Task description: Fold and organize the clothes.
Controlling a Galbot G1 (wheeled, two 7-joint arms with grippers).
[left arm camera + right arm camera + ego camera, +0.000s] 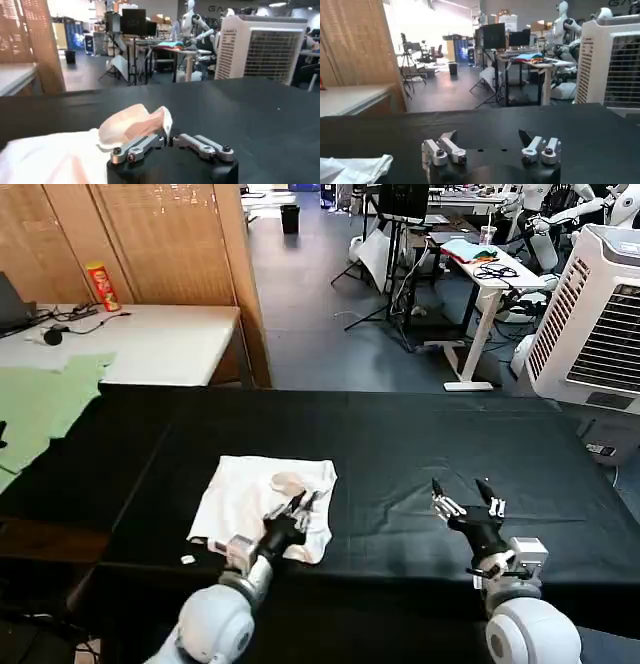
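The clothes are one white T-shirt (238,496), lying bunched in a rough rectangle on the black table (400,444), left of centre near the front edge. My left gripper (303,503) hovers over its right-hand part. In the left wrist view that gripper (168,136) is open at a raised fold of the shirt (131,122), which stands up above the fingers. My right gripper (466,497) hovers over bare black cloth to the right, apart from the shirt, and is open (488,138) with nothing between its fingers. A corner of the shirt (355,168) shows in the right wrist view.
A pale green cloth (40,409) lies at the far left. Behind it stands a white table (160,339) with a red can (103,286) and cables. A white air cooler (592,314) stands at the back right. The black table's right half is bare.
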